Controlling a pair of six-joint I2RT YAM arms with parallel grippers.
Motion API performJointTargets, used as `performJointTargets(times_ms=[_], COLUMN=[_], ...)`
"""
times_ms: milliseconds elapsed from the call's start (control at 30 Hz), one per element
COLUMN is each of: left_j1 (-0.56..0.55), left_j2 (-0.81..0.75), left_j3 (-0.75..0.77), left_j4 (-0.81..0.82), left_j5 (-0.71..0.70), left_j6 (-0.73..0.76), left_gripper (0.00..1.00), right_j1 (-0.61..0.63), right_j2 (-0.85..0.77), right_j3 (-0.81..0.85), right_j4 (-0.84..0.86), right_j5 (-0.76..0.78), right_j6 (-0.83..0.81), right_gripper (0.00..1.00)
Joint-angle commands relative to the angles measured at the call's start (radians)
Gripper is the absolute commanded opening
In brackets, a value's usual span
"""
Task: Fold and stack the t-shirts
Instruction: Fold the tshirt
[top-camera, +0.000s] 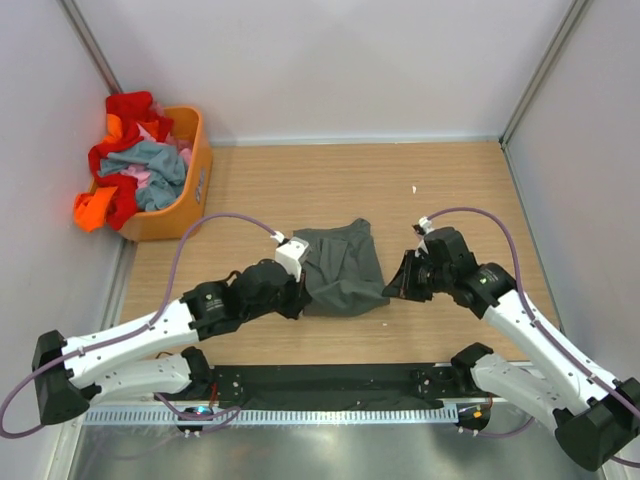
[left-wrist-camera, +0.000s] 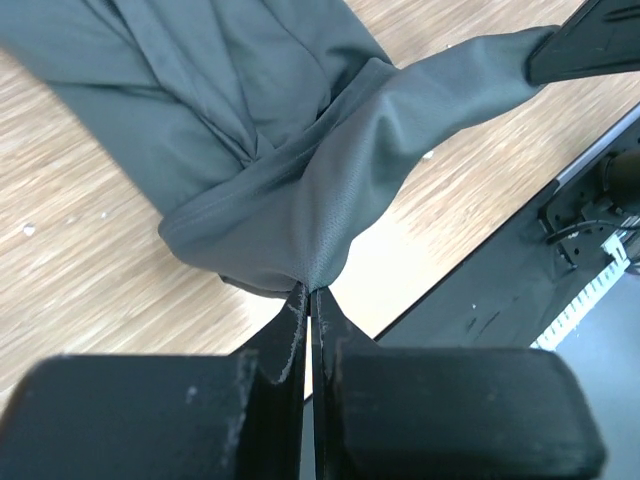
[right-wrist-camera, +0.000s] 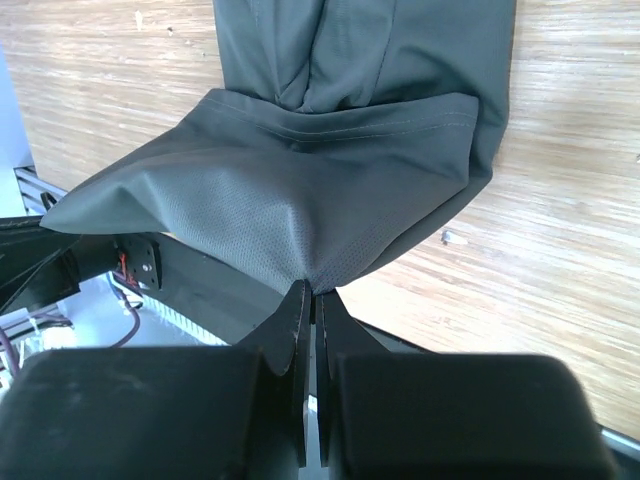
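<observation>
A dark grey t-shirt (top-camera: 342, 268) lies partly folded on the wooden table, between the two arms. My left gripper (left-wrist-camera: 309, 290) is shut on its near left corner, the cloth (left-wrist-camera: 300, 190) pulled up into a peak at the fingertips. My right gripper (right-wrist-camera: 313, 288) is shut on the near right corner, where the grey fabric (right-wrist-camera: 270, 205) stretches taut toward the left. In the top view the left gripper (top-camera: 300, 296) and right gripper (top-camera: 392, 288) sit at either side of the shirt's near edge. Red, orange, pink and blue-grey t-shirts (top-camera: 135, 165) are heaped in a basket.
An orange plastic basket (top-camera: 190, 190) stands at the far left corner against the wall. White walls enclose the table on three sides. A black rail (top-camera: 330, 385) runs along the near edge. A small white speck (top-camera: 414, 188) lies on the wood.
</observation>
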Motion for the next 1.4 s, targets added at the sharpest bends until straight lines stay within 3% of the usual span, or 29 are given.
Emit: performJointTargets(times_ms=[0, 333, 500, 900, 1133, 1367], left_j1=[-0.007, 0.001, 0.039, 0.26, 0.335, 0.381], left_j2=[-0.036, -0.006, 0.046, 0.174, 0.256, 0.336], left_j3=[0.039, 0.143, 0.198, 0.278, 0.301, 0.356], left_j4=[-0.065, -0.16, -0.162, -0.12, -0.067, -0.06], left_j5=[-0.046, -0.15, -0.137, 0.061, 0.196, 0.222], left_j6=[0.024, 0.081, 0.118, 0.147, 0.145, 0.154], left_gripper=[0.0, 0.0, 0.0, 0.0, 0.0, 0.0], right_j1=[0.016, 0.016, 0.016, -0.003, -0.018, -0.041], right_j2=[-0.009, 0.129, 0.198, 0.346, 0.409, 0.481], right_j3=[0.016, 0.231, 0.283, 0.386, 0.415, 0.453], right_j4=[0.037, -0.009, 0.0, 0.02, 0.042, 0.063], right_j5=[0.02, 0.105, 0.134, 0.178, 0.178, 0.16], right_j6=[0.048, -0.039, -0.059, -0.093, -0.098, -0.113], right_gripper=[0.01, 0.01, 0.01, 0.01, 0.01, 0.01])
